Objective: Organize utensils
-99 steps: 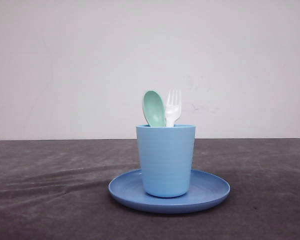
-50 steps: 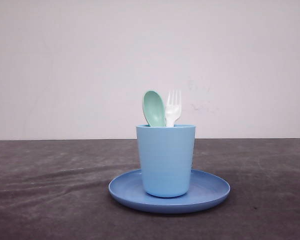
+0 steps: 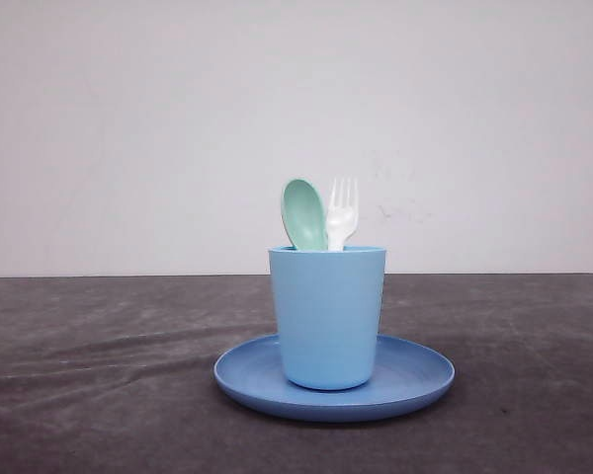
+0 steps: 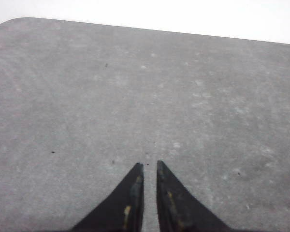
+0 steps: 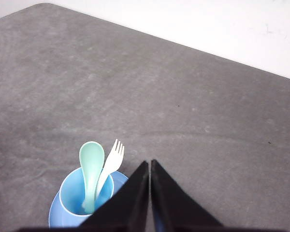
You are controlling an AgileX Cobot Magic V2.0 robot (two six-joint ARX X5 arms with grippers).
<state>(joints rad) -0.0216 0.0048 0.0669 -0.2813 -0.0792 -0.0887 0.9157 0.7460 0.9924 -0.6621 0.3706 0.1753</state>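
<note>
Plastic fork (image 3: 342, 212) and spoon (image 3: 303, 213) upright in cup (image 3: 327, 316), light, stiff, slippery; best pinched below the heads, both end effectors (image 4: 150, 166) (image 5: 150, 164) pressed together.

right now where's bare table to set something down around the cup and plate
Bare dark table lies on both sides of the plate, left and right, out to the frame edges. The only crowded spot is mid-table: the cup on the plate, holding the spoon and fork.
</note>
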